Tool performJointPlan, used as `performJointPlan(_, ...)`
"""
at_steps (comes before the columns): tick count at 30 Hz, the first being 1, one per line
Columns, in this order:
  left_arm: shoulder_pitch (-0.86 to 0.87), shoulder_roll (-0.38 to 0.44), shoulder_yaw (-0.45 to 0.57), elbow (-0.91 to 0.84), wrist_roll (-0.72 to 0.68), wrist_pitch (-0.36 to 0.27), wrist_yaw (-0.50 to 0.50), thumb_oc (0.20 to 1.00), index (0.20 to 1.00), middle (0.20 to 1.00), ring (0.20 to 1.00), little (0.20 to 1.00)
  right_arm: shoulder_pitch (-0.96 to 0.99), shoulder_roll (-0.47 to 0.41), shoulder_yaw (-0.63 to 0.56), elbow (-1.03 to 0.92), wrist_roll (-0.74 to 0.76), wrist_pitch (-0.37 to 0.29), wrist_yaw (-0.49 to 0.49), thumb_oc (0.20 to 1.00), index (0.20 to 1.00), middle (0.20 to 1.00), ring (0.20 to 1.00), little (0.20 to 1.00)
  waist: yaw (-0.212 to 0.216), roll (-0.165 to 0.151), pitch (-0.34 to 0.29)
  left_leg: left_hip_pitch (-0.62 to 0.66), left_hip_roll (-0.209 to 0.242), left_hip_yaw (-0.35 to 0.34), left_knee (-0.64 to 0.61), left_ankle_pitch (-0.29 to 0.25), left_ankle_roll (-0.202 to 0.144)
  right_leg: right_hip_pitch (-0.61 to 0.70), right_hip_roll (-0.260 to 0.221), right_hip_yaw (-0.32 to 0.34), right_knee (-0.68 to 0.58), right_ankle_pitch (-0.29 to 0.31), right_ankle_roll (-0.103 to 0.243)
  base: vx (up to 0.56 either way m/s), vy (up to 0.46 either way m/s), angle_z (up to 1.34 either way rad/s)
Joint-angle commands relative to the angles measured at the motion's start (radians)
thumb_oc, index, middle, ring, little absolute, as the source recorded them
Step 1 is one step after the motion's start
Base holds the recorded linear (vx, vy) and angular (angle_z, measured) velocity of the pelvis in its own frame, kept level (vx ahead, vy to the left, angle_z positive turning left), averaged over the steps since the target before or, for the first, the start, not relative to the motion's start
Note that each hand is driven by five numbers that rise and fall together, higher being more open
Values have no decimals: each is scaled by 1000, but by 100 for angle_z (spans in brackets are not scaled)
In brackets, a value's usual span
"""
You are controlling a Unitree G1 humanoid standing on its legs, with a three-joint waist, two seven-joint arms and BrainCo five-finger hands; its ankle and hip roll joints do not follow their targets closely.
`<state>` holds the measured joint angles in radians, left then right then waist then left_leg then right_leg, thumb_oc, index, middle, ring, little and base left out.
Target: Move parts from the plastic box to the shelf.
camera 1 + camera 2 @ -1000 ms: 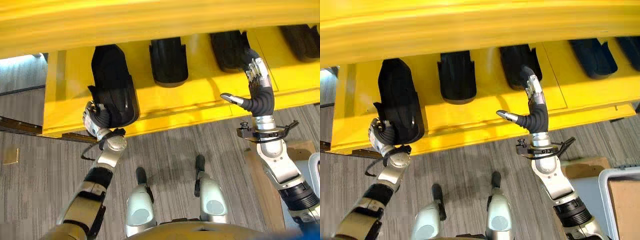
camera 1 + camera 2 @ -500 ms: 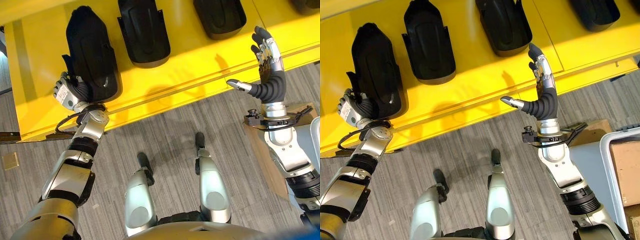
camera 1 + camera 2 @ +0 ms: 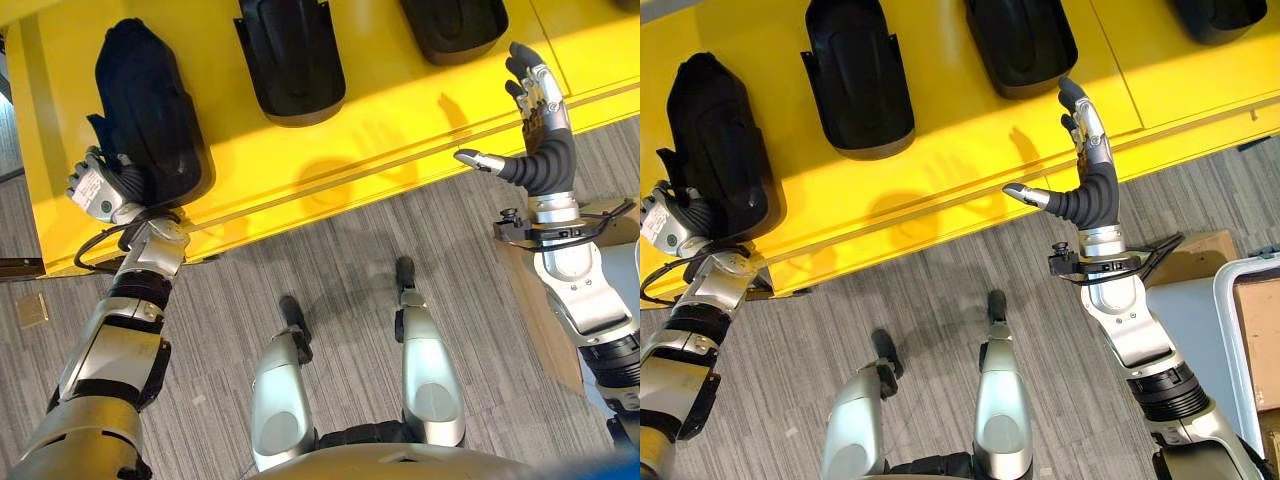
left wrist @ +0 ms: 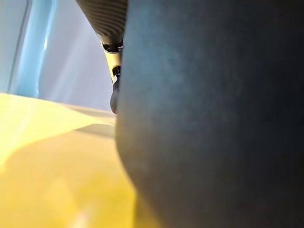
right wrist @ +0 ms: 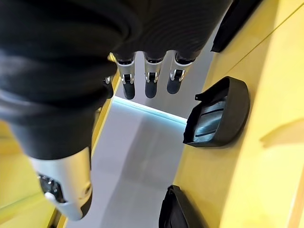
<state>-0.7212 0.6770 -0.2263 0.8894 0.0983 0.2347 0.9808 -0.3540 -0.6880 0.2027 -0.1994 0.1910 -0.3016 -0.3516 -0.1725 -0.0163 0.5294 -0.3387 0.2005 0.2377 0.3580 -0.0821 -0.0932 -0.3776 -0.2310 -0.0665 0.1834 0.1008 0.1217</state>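
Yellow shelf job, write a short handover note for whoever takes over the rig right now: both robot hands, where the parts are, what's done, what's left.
Left robot hand: at the near end of the leftmost black part, which lies on the yellow shelf; its fingers grip it.
Right robot hand: open, fingers straight, raised at the shelf's front edge, holding nothing.
Parts: second, third and fourth black parts also lie on the shelf, in a row.
Done: at least four parts on the shelf.
Left: confirm the left hand releases, then fetch any remaining parts.

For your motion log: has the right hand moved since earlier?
Yes: the right hand has drawn back from the black part toward the shelf edge.
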Motion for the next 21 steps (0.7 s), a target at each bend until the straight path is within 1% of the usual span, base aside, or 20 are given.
performJointPlan(1, 3, 97, 59, 39, 17, 30, 14, 200, 200, 200, 200, 200, 13, -29, -90, -51, -13, -36, -5, 1000, 1000, 1000, 1000, 1000, -11, -37, -38, -50, -19, 38, 39, 35, 35, -8, 0, 13, 146, -117, 10, -12, 179, 3)
performJointPlan(2, -5, 113, 59, 45, 27, 40, 6, 200, 200, 200, 200, 200, 19, -33, -94, -50, -17, -35, -11, 1000, 1000, 1000, 1000, 1000, -11, -40, -38, -59, -19, 40, 53, 25, 40, -12, -4, 15, 140, -107, 17, -12, 164, 2)
performJointPlan(6, -33, 140, 41, 54, 79, 60, -7, 200, 200, 200, 200, 200, 17, -37, -97, -38, -20, -39, -19, 1000, 1000, 1000, 1000, 1000, -14, -48, -33, -76, -15, 45, 79, 8, 48, -25, -8, 24, 130, -88, 27, 3, 110, 2)
performJointPlan(7, -37, 144, 38, 54, 88, 62, -7, 200, 200, 200, 200, 200, 18, -39, -97, -36, -19, -39, -20, 1000, 1000, 1000, 1000, 1000, -14, -47, -35, -68, -18, 36, 86, -18, 41, -16, -9, 27, 131, -103, 35, 61, 131, -2)
performJointPlan(8, -57, 161, 24, 58, 112, 70, -9, 200, 200, 200, 200, 200, 18, -43, -96, -31, -19, -46, -24, 1000, 1000, 1000, 1000, 1000, -18, -53, -31, -77, -14, 40, 104, -33, 47, -21, -11, 32, 128, -91, 38, 62, 112, -1)
performJointPlan(10, -62, 165, 21, 59, 117, 70, -9, 200, 200, 200, 200, 200, 19, -44, -96, -31, -18, -48, -25, 1000, 1000, 1000, 1000, 1000, -18, -54, -30, -80, -14, 41, 109, -36, 48, -23, -12, 35, 127, -87, 38, -9, 91, 2)
performJointPlan(11, -87, 185, 5, 57, 155, 77, -19, 200, 200, 200, 200, 200, 21, -49, -95, -27, -12, -52, -23, 1000, 1000, 1000, 1000, 1000, -24, -59, -29, -89, -12, 48, 126, -51, 54, -31, -15, 43, 122, -72, 39, -5, 107, -2)
performJointPlan(14, -116, 201, -15, 60, 173, 80, -19, 200, 200, 200, 200, 200, 22, -55, -90, -23, -13, -61, -25, 1000, 1000, 1000, 1000, 1000, -30, -64, -31, -98, -11, 55, 141, -64, 58, -38, -14, 51, 120, -62, 38, 8, 89, -3)
performJointPlan(17, -146, 216, -32, 65, 163, 88, -12, 200, 200, 200, 200, 200, 23, -64, -87, -18, 3, -66, -16, 1000, 1000, 1000, 1000, 1000, -37, -67, -31, -110, -9, 62, 158, -76, 62, -50, -11, 59, 127, -59, 35, 24, 100, -5)
performJointPlan(19, -165, 227, -40, 71, 180, 86, -25, 200, 200, 200, 200, 200, 25, -71, -82, -18, 12, -71, -4, 1000, 1000, 1000, 1000, 1000, -42, -67, -32, -118, -8, 65, 165, -81, 64, -61, -10, 64, 134, -58, 33, 14, 51, -7)
performJointPlan(21, -185, 230, -52, 66, 159, 90, -26, 200, 200, 200, 200, 200, 30, -76, -78, -22, 16, -75, 3, 1000, 1000, 1000, 1000, 1000, -46, -65, -31, -125, -9, 68, 170, -85, 67, -71, -8, 69, 141, -60, 31, 17, 43, -6)
